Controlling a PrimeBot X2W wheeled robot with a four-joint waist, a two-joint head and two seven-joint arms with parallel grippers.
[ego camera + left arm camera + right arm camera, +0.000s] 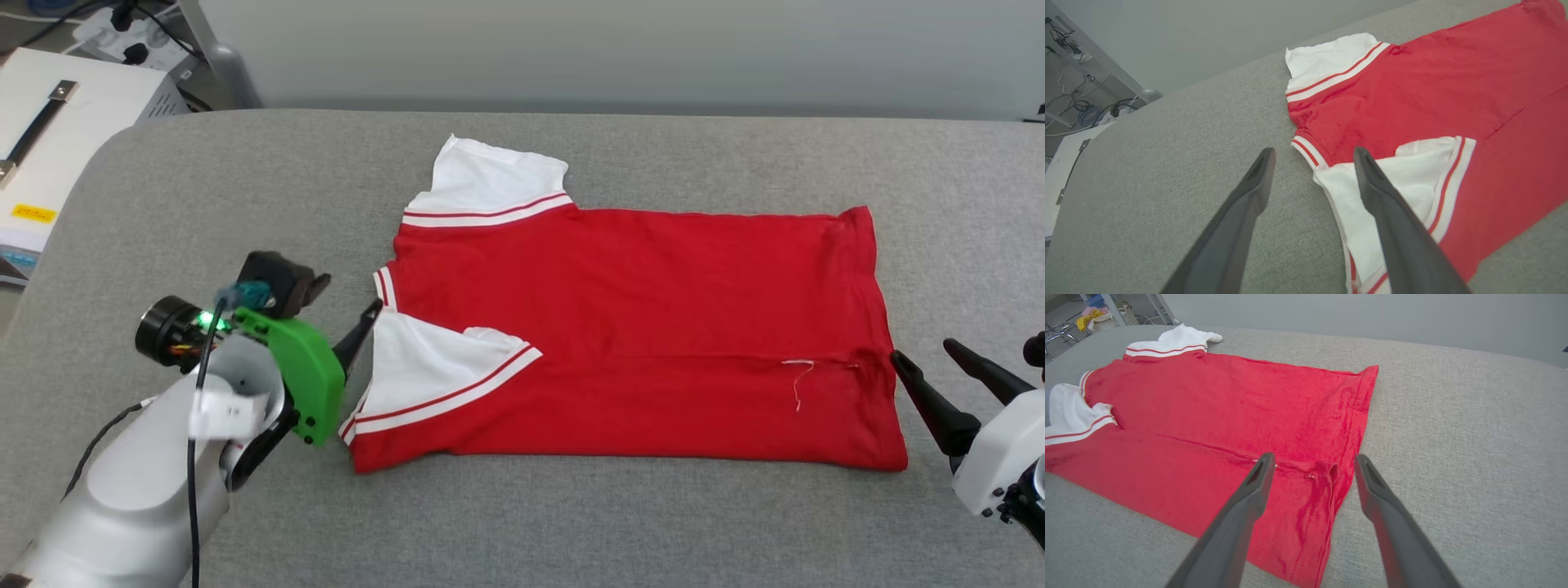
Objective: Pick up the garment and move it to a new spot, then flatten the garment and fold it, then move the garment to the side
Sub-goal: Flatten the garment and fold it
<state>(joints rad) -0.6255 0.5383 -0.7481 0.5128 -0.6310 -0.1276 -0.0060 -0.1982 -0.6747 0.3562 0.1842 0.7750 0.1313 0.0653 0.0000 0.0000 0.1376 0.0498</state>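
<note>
one garment lies in the middle of the grey table, its near long edge folded over. it looks light, soft and limp, so better to pinch it at the corners. two grippers, the left gripper at the sleeve end and the right gripper at the hem, have jaws apart and empty.

Shirt is soft knit cloth, matt from the head view, with a bit of sheen up close. The white sleeves look like the same stuff. Counter is covered in coarse grey woven fabric, totally matt. Left end effector and right end effector are smooth, dark and matt, plastic by the look. Green bracket is smooth plastic, and the forearm is a pale satin shell.
</note>
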